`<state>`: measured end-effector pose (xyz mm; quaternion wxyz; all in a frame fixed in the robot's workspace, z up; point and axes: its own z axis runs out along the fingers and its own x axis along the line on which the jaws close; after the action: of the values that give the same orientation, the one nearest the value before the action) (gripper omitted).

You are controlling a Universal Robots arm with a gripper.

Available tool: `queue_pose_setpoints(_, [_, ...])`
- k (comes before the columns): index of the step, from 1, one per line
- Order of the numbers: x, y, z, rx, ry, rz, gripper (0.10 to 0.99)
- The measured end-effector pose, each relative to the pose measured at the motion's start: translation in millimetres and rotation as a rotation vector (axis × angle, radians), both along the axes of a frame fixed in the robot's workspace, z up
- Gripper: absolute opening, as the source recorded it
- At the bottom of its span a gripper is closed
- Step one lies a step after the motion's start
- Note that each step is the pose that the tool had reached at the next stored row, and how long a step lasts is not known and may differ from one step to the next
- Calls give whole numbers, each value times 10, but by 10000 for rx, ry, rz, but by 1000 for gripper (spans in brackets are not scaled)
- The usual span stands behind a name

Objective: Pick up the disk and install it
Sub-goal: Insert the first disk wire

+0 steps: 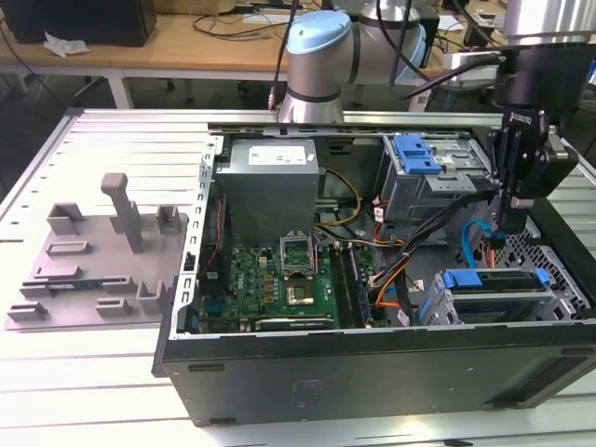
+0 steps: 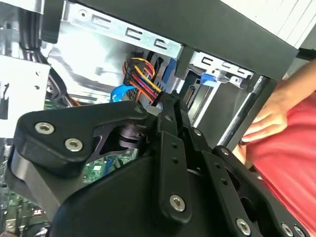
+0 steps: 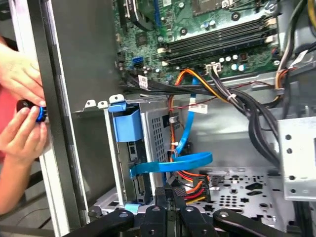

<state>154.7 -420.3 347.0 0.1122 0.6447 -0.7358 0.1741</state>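
Exterior view, arm upright, hand [image 1: 510,226] pointing down into case [image 1: 372,368], clenched, near disk [image 1: 494,279]

Computer case [image 1: 372,372] lies open on the desk [image 1: 93,391], with the fixture [image 1: 102,251] just beside it on the exterior view's left. Inside, the motherboard [image 1: 279,279] is in the middle and the power supply [image 1: 270,182] behind it. The drive cage [image 1: 559,303] is in the near corner on the exterior view's right, with the disk [image 1: 498,284] sitting in it. The pincer [image 1: 510,228] hangs just above that cage.
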Motion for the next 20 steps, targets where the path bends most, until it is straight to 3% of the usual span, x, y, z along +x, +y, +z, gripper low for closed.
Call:
queue_pose_setpoints(1, [-4, -29, 32, 180, 2, 0, 169])
queue_pose_setpoints(8, [-12, -292, 71, 422, 3, -1, 169])
queue_pose_setpoints(11, [-23, -370, 76, 515, 3, 2, 169])
queue_pose_setpoints(19, [-41, -487, 90, 1161, 4, 24, 169])
queue_pose_setpoints(20, [-43, -508, 91, 1311, 4, 29, 169])
